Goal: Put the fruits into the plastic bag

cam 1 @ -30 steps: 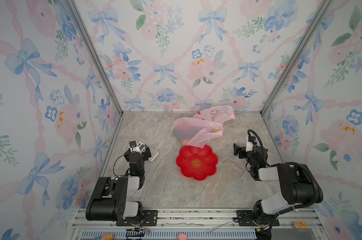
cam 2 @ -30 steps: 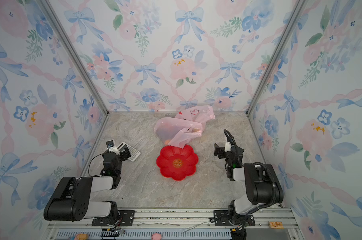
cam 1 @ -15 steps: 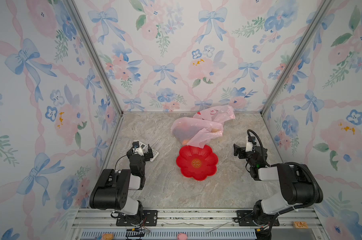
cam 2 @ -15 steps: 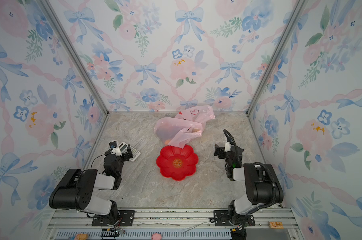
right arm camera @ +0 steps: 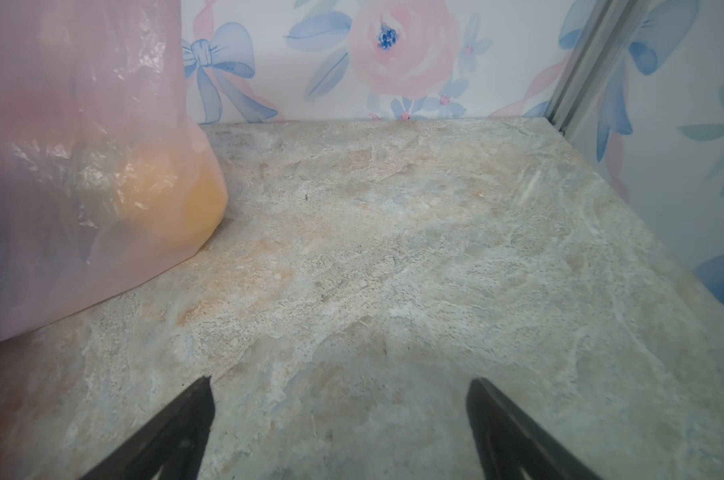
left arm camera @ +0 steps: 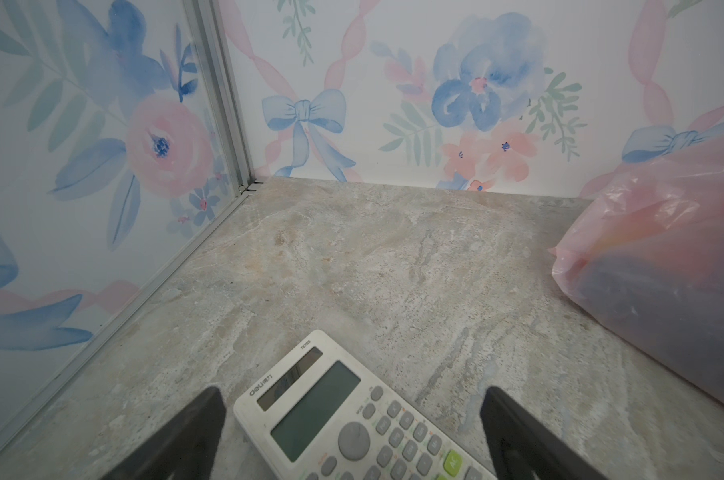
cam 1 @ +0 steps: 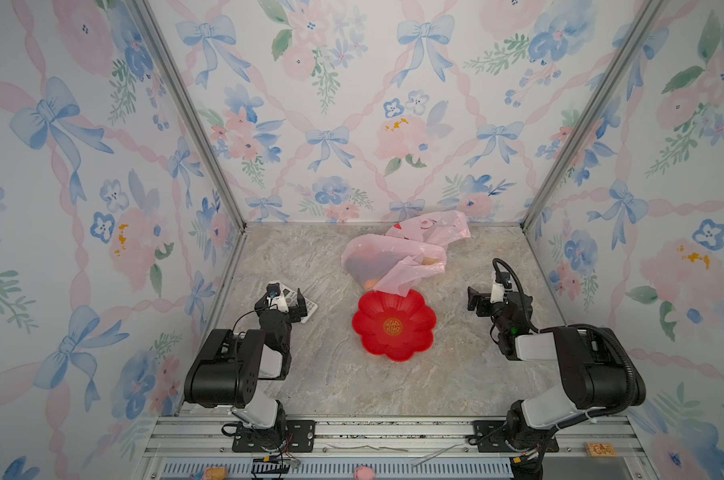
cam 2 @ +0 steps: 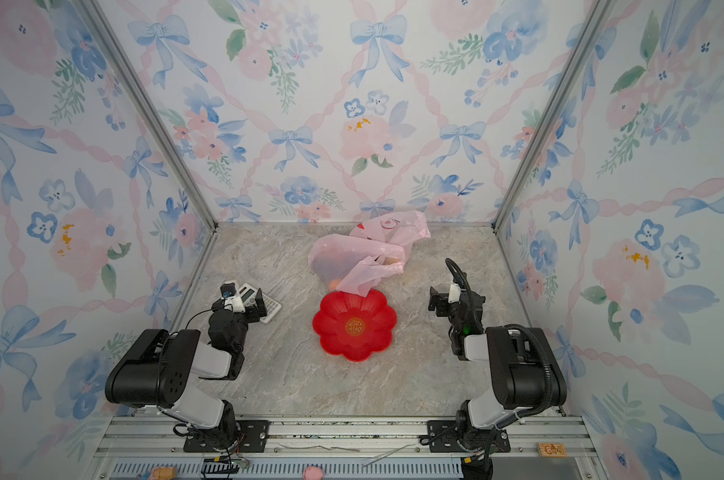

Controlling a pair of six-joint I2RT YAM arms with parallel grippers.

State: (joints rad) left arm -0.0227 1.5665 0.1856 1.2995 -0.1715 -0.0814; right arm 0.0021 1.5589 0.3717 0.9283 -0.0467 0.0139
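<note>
The pink plastic bag (cam 1: 397, 257) (cam 2: 362, 253) lies crumpled at the back middle of the table. Fruits show only as dim shapes through it: an orange-yellow one (right arm camera: 194, 203) and a dark mass (left arm camera: 663, 299). A small orange fruit (cam 1: 368, 284) peeks out at the bag's front edge. My left gripper (cam 1: 284, 308) (left arm camera: 352, 432) hangs open low over a calculator, holding nothing. Off to the right of the bag my right gripper (cam 1: 491, 299) (right arm camera: 339, 424) is open over bare table.
A red flower-shaped plate (cam 1: 410, 336) (cam 2: 372, 336) sits empty in the middle, just in front of the bag. A white calculator (cam 1: 308, 305) (left arm camera: 331, 407) lies near the left wall. Flowered walls close in the left, back and right sides.
My left gripper has shifted a little to the right, over the calculator, and its arm has folded back. The right arm and the bag have not moved.
</note>
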